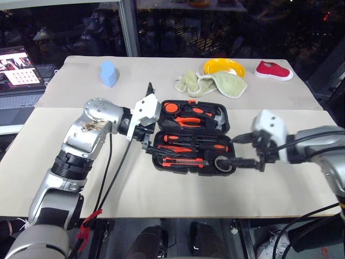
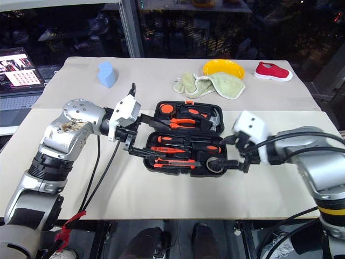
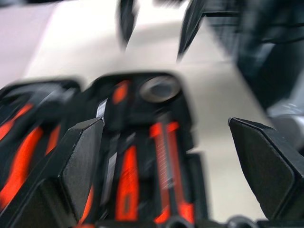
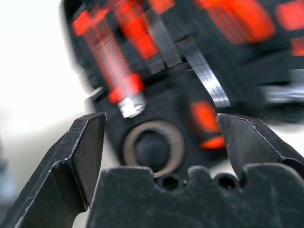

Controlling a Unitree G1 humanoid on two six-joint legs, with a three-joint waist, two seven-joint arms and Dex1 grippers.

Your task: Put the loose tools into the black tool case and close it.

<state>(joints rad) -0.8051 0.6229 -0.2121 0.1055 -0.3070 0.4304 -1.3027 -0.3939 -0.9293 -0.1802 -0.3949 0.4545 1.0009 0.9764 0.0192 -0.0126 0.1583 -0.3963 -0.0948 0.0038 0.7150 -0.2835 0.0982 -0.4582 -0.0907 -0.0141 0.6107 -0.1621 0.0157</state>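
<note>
Black tool case [image 1: 191,137] lies open at counter [image 1: 161,199] centre. Near half holds knife [image 1: 180,161], tape roll [image 4: 153,146] at right end, screwdrivers [image 1: 186,148]. Right tool [image 1: 243,150] spread wide, empty, beside roll. Left tool [image 1: 146,139] spread wide, empty, at case's left edge.

Robot arms: silver-grey shells, black joints, white wrist housings.
Left arm [image 1: 81,145]: rounded silver segments with ribbed black rings between them; brownish scuffing on the elbow shell; black cables run along it, red tie [image 1: 89,221] low down. Right arm [image 1: 318,148]: same silver casing, black cables looped beneath. Left gripper [image 1: 146,121] and right gripper [image 1: 243,148]: angular white wrist blocks, slim black fingers; thick faceted black fingertips [image 4: 83,156] in the wrist views.
</note>
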